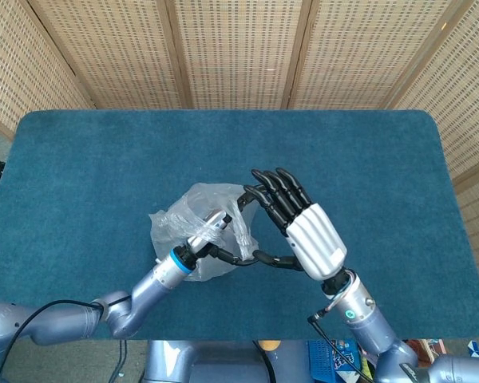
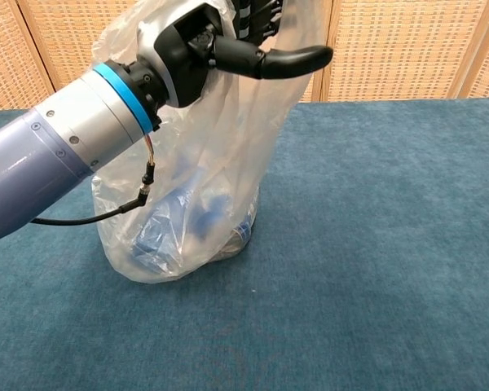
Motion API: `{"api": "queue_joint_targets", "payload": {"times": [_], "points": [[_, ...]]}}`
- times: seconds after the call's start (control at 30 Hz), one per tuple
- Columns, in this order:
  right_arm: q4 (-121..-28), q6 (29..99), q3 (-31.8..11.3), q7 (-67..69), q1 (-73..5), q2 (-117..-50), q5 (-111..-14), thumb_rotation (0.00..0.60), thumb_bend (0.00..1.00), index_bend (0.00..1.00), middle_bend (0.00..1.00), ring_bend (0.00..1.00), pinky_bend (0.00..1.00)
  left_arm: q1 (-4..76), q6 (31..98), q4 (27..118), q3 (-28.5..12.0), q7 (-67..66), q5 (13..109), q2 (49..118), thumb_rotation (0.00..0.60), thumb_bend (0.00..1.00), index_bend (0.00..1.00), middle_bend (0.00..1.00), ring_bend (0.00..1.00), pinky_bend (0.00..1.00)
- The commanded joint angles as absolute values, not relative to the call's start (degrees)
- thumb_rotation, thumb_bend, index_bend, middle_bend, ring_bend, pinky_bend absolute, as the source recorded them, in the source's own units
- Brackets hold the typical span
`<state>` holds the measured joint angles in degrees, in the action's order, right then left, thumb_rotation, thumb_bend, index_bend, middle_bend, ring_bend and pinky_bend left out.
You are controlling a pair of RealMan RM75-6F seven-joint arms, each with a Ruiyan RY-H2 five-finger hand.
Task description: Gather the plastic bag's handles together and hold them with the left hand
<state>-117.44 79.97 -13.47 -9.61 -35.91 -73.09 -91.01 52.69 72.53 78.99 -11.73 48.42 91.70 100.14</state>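
A clear plastic bag [image 1: 172, 227] [image 2: 187, 220] with blue items inside stands on the blue table [image 1: 343, 152]. My left hand [image 1: 210, 230] [image 2: 191, 49] is open, with the bag's handles looped over it. It holds them up above the bag, with its thumb sticking out to the right. My right hand [image 1: 303, 227] hovers open just right of the bag with its fingers straight, pointing away from me. Whether its fingertips touch the plastic I cannot tell. The chest view does not show the right hand.
Woven screens [image 1: 239, 48] stand behind the table's far edge. A cable [image 2: 90, 216] hangs from my left forearm beside the bag. Blue table surface [image 2: 375, 204] stretches out to the right of the bag.
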Motion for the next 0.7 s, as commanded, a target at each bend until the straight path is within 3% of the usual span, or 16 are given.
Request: {"api": "queue_joint_targets", "payload": {"times": [0.03,0.53,0.7], "points": [[-118.14,81.56,-10.57,-8.27,-33.07,-70.18,-94.49,0.6,0.0,0.0,0.0,0.0,0.0,52.74,72.49,79.74,-12.22,48.86,91.3,100.09,0.6,0.24,0.01,0.0,0.0,0.03],[-109.38,90.38,-5.36,-2.8,-24.02,-66.45,-100.75,0.6,0.0,0.0,0.0,0.0,0.0,51.27,73.31,84.43,-12.06,53.47,91.33,97.5,0.6,0.16,0.0,0.0,0.0,0.04],[-101.52,93.95,-4.26,0.72,-20.62,-67.34,-99.13,0.6,0.0,0.0,0.0,0.0,0.0,50.62,72.86,86.98,-12.27,56.48,90.53,95.08,0.6,0.02,0.01,0.0,0.0,0.05]]}}
